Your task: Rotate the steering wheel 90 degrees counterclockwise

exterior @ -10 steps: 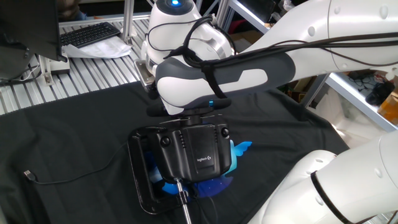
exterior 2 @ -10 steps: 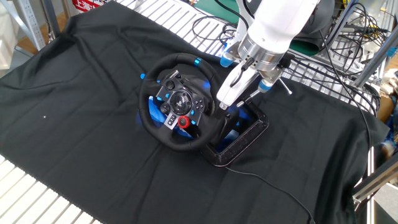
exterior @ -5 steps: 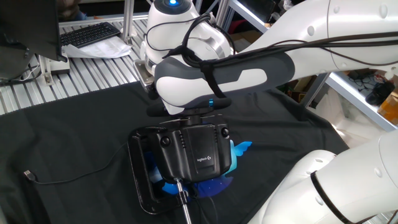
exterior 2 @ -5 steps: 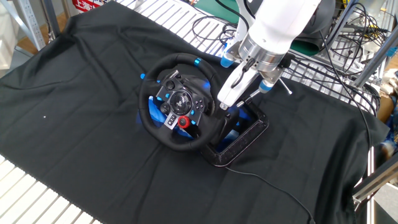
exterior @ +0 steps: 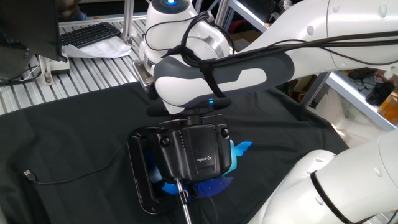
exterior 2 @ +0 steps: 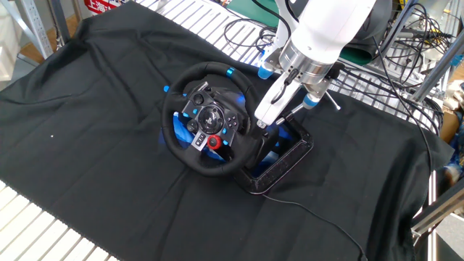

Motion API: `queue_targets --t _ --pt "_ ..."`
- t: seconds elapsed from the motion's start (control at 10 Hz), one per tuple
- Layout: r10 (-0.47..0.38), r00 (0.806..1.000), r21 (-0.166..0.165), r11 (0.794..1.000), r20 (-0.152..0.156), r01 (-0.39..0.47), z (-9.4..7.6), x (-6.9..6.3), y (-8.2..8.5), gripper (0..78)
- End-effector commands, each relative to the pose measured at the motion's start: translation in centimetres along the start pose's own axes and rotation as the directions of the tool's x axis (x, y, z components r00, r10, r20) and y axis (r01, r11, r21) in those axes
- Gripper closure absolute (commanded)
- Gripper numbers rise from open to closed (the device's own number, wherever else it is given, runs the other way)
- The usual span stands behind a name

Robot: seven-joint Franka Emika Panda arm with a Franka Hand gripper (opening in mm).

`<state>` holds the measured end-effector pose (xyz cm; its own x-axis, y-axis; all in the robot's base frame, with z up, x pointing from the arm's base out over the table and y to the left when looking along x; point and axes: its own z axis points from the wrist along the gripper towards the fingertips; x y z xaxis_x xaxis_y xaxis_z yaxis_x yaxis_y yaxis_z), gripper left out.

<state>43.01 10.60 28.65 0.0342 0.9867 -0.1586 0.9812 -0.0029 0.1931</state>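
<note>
Black cloth covered our desk [exterior 2: 87, 109]; our tool [exterior 2: 265, 121] hung beside the steering wheel [exterior 2: 210, 118] rim's right side, ready to push; its grip we couldn't tell.

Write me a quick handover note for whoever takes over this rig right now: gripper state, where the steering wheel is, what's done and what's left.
Gripper: low at the right side of the steering wheel, by the rim; whether it is open or shut on the rim can't be told from either view.
Steering wheel: on the black cloth, face toward the other fixed camera, bright-blue band near the top of the rim. Black frame sits behind it.
Done: arm brought to the rim.
Left: grasp the rim, turn the wheel 90 degrees counterclockwise, release.
</note>
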Motion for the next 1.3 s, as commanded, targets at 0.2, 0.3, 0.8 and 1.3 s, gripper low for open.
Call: queue_targets --t 0.2,0.3,0.8,1.3 --pt "0.254 0.963 -0.087 0.961 -0.091 -0.262 1.14 0.1 0.43 0.1" --pt "0.256 0.962 -0.086 0.96 -0.095 -0.265 1.17 0.06 0.41 0.1" --pt "0.251 0.964 -0.088 0.962 -0.088 -0.259 1.19 0.05 0.34 0.1" --pt "0.264 0.963 -0.026 0.964 -0.057 -0.265 1.19 0.05 0.34 0.1"
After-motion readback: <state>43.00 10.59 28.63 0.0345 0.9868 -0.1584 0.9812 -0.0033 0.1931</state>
